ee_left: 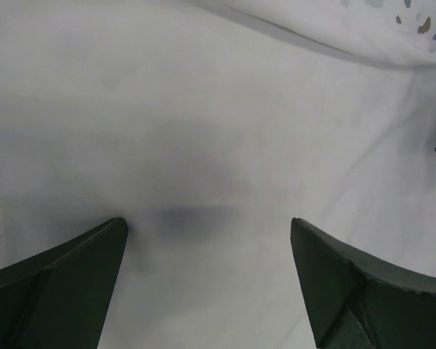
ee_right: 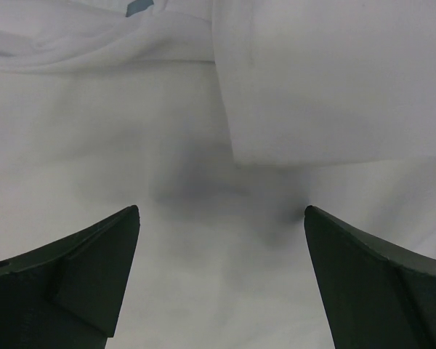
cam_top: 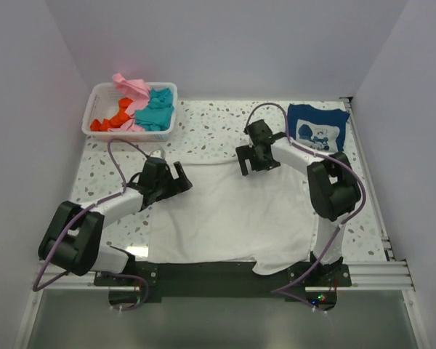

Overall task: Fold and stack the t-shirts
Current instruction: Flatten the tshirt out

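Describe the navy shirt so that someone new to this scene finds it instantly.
On the speckled table, look to the far right corner. The navy t-shirt lies flat there, alone. It is the only dark garment and the only printed one, unlike the plain white t-shirt spread mid-table and the bright ones in the basket at far left.

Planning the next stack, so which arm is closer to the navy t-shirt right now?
Right. The right arm's fingers are over the far edge of the white t-shirt, just left of the navy t-shirt; the left arm's fingers are at its far-left corner, farther away.
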